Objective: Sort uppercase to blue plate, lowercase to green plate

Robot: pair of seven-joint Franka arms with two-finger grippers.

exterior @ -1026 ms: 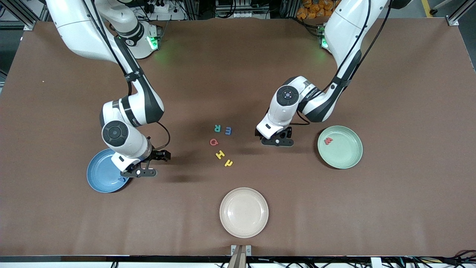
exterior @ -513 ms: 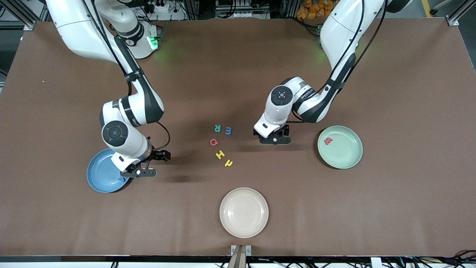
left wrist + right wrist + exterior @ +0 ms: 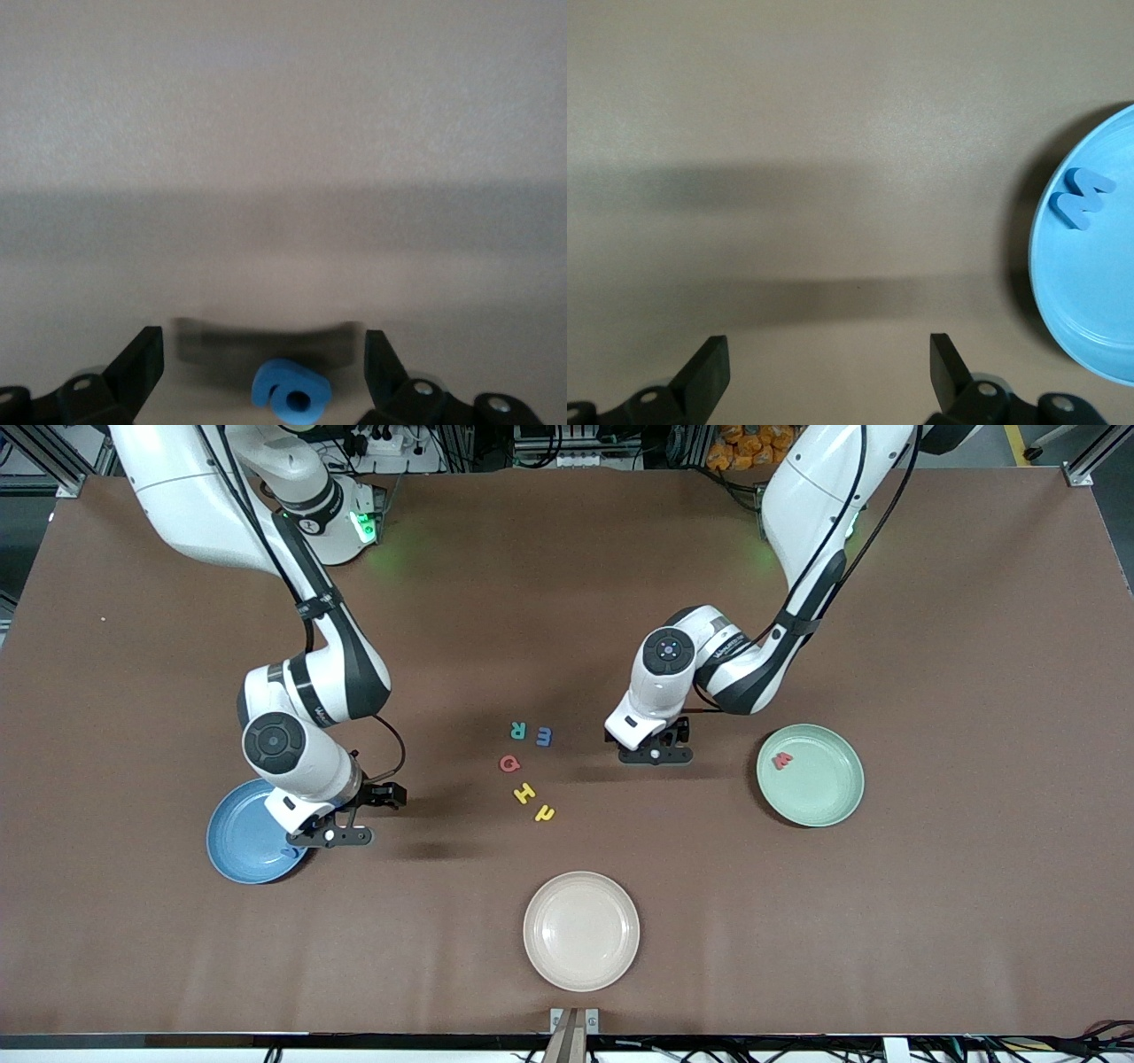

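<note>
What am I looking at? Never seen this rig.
Two white Franka robot arms at a brown table. The wide picture comes from a high camera facing them; the other two from cameras on each wrist. On the table: a beige plate, five small toy letters clustered, a sky-blue plate holding a blue W, a mint-green plate holding a red w. The left gripper is open, a small blue letter a lying ungripped between its fingers. The right gripper, open and empty, hangs beside the sky-blue plate.
</note>
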